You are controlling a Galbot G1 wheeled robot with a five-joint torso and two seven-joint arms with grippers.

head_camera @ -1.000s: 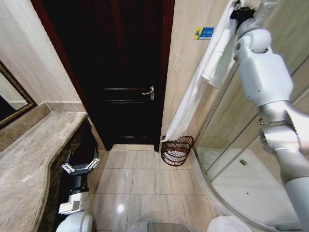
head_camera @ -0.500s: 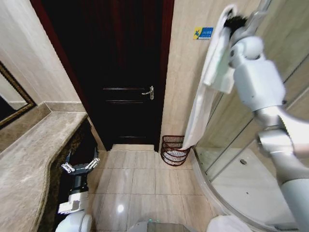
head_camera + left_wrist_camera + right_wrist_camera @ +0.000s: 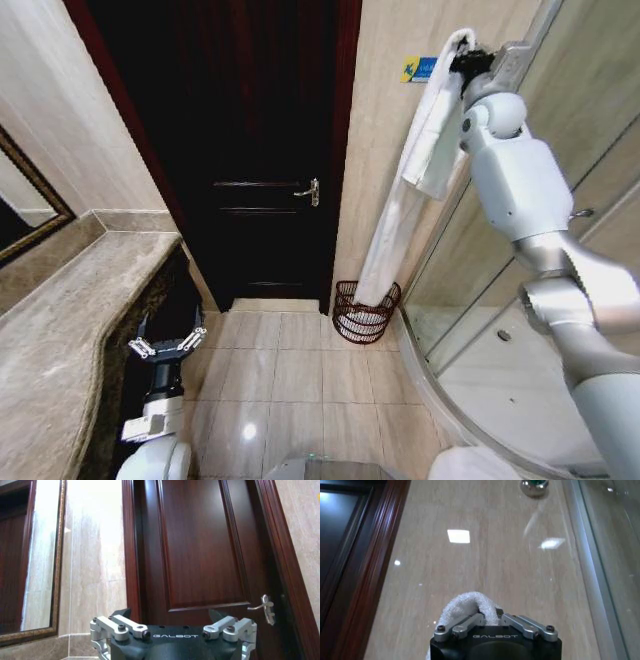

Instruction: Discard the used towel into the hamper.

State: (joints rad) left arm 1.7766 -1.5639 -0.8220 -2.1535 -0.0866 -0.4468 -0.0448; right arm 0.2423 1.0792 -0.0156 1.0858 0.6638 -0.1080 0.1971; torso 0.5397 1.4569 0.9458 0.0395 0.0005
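Right gripper (image 3: pixel 468 62): raised high beside the beige tiled wall (image 3: pixel 385 150), fingers clenched on the top fold of a long white terry towel (image 3: pixel 400 215); the wrist view shows the fingers (image 3: pixel 465 624) pinching a hump of the cloth. The towel hangs straight down along the wall, one shorter folded layer draped over a longer one, its lower end reaching the mouth of the hamper. Hamper: a small round dark reddish-brown openwork wire basket (image 3: pixel 365 312), slightly tapered, standing on the tiled floor (image 3: pixel 300 370) in the corner between the wall and the curved glass shower enclosure (image 3: pixel 500 300), just right of the dark wooden door (image 3: pixel 250 180); something white lies inside it. Left gripper (image 3: pixel 166 344): parked low beside the brown marble counter (image 3: pixel 70 330), fingers spread and holding nothing, pointing toward the door and its metal lever handle (image 3: pixel 265 607).
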